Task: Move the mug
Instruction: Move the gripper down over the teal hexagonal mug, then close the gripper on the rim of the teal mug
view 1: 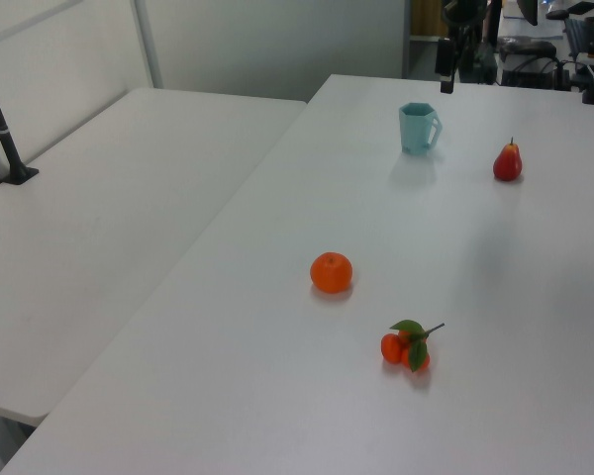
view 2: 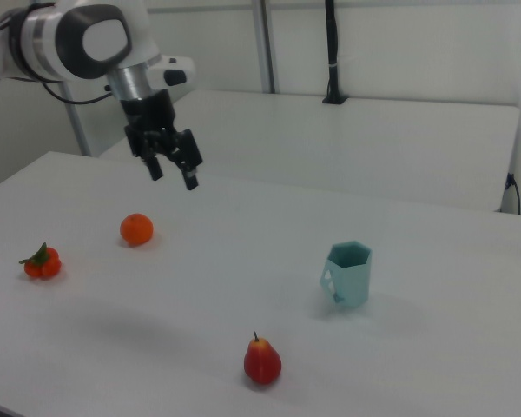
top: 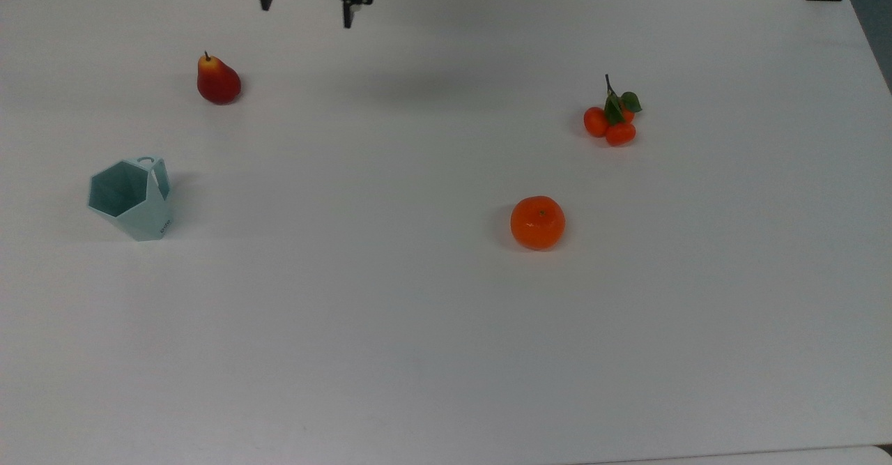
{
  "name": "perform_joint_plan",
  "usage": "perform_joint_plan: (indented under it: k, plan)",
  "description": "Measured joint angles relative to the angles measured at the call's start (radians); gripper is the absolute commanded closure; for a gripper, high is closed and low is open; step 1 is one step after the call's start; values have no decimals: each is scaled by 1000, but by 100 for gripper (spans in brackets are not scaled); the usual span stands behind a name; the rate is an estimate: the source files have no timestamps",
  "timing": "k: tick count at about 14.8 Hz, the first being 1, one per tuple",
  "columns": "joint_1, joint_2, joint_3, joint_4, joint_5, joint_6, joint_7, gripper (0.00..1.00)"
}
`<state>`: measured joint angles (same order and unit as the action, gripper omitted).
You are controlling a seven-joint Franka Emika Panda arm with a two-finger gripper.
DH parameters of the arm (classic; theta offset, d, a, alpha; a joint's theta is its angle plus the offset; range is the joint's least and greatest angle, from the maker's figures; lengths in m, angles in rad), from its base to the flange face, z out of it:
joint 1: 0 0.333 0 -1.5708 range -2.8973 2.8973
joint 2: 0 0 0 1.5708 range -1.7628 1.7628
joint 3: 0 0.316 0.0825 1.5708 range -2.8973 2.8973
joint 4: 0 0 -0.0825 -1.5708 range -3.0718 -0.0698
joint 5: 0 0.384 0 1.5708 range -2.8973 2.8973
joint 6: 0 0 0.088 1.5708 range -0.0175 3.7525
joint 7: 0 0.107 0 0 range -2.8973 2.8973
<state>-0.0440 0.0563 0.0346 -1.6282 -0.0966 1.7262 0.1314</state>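
The pale teal faceted mug (top: 132, 200) stands upright on the white table (top: 418, 325) near the top view's left edge, its small loop handle toward the far side. It also shows as the mug (view 1: 418, 129) in the left view and the mug (view 2: 348, 274) in the right view. My gripper (top: 306, 8) hangs open and empty above the table's far edge, well apart from the mug. In the right view the gripper (view 2: 173, 175) is high above the table, left of the mug, fingers spread wide.
A red pear (top: 218, 80) stands between the gripper and the mug. An orange (top: 537, 222) and a leafy cluster of small tangerines (top: 612, 120) lie on the top view's right. A second white table (view 1: 99, 228) adjoins on the left view's left.
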Motion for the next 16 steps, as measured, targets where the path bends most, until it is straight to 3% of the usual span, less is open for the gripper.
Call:
perform_joint_plan:
  k: [8, 11, 16]
  plan:
    - [-204, 137, -15, -8, -1, 215, -8, 0]
    - [-279, 208, -17, -10, -2, 290, -83, 0]
    - [-321, 315, -21, -10, -2, 405, -181, 3]
